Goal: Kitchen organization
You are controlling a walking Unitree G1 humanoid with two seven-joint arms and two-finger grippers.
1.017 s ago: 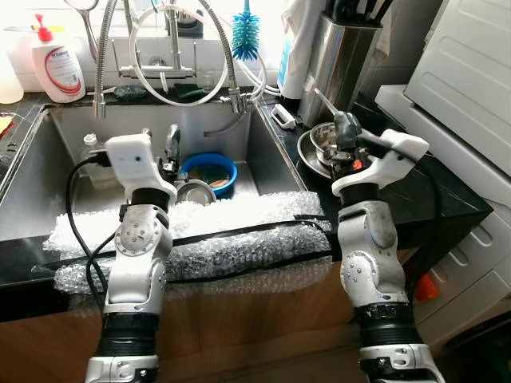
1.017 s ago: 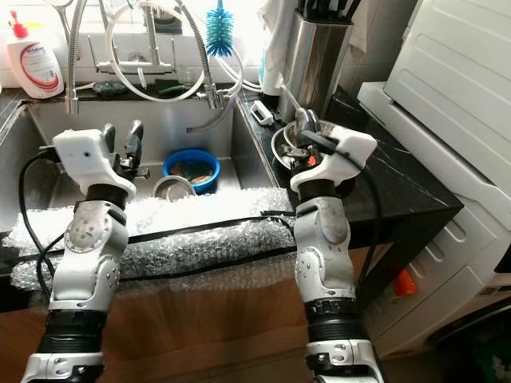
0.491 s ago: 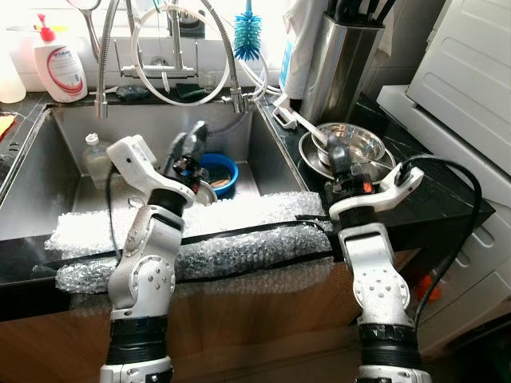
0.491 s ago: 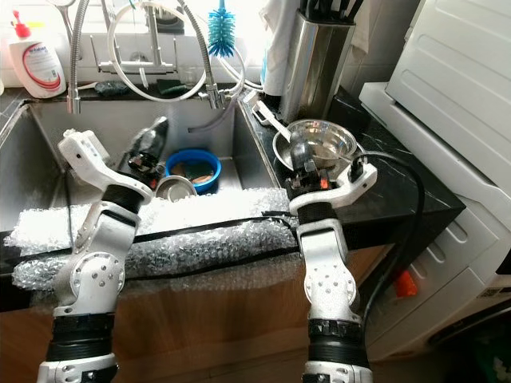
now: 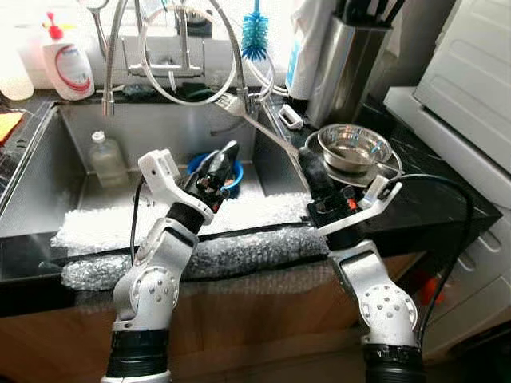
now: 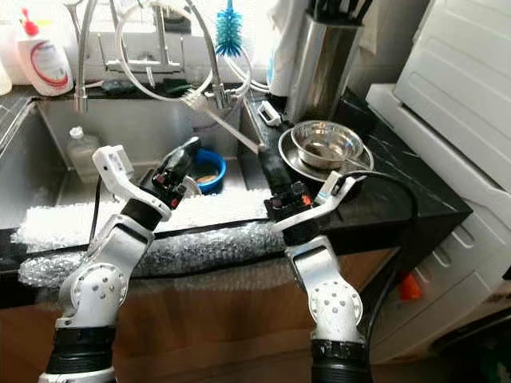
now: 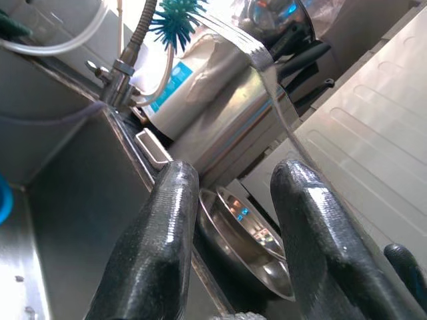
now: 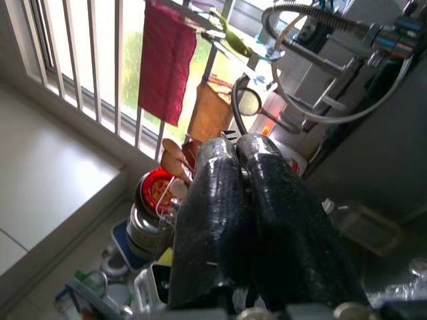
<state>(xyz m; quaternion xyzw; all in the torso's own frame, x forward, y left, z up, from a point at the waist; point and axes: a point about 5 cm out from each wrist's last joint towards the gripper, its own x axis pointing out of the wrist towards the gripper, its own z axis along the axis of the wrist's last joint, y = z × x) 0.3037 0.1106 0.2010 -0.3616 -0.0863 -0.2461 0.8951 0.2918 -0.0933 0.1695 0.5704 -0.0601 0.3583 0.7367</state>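
My right gripper [image 5: 306, 166] is shut on a long metal fork [image 5: 262, 130]. The fork slants up and to the left, with its far end over the sink [image 5: 48, 183] near the faucet hoses. A steel bowl [image 5: 354, 148] rests on a larger steel dish [image 5: 382, 171] on the black counter, just right of that gripper. My left gripper [image 5: 226, 155] is raised over the sink's right side, open and holding nothing. It points toward the bowl and the fork handle [image 7: 257, 57]. A blue bowl [image 5: 196, 163] in the sink is partly hidden behind it.
Bubble wrap [image 5: 104, 231] covers the counter's front edge. A plastic bottle [image 5: 104, 159] stands in the sink. At the back are a soap bottle [image 5: 68, 64], a blue brush [image 5: 257, 36] and a steel utensil holder [image 5: 351, 56]. A white appliance [image 5: 471, 80] stands on the right.
My right gripper has lifted the fork out of the steel bowl and swung it left toward the sink. The left gripper has tilted to the right. The camera has shifted slightly.
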